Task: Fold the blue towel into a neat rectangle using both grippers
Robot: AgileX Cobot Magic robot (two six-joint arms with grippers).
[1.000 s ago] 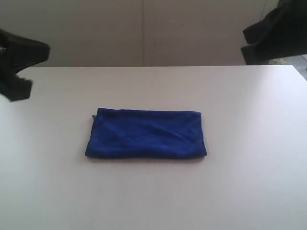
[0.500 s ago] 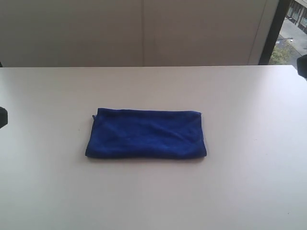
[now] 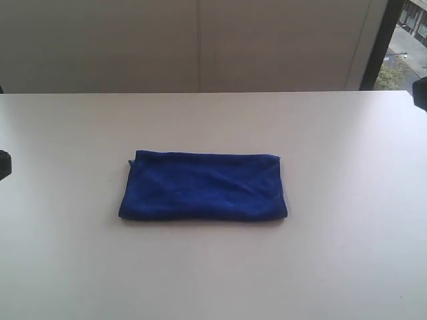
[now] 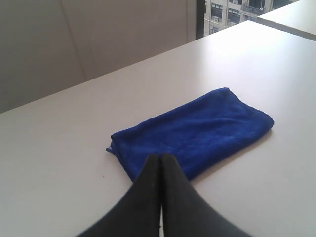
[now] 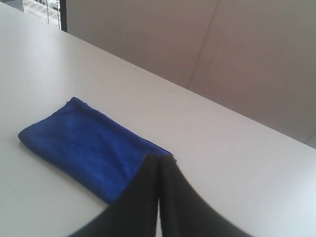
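Note:
The blue towel lies folded into a flat rectangle in the middle of the white table, its long side running left to right. It also shows in the left wrist view as the blue towel and in the right wrist view as the blue towel. My left gripper is shut, empty, and held off to the towel's left, apart from it. My right gripper is shut too, with nothing in it, off to the towel's right. In the exterior view only slivers of the arms show at the left edge and the right edge.
A plain wall stands behind the table's far edge. A window shows at the back right. A second white table shows beyond this one in the left wrist view.
Both arms have drawn outward: a second ago they hung over the table's back corners, now only slivers remain at the frame edges. The towel has not moved.

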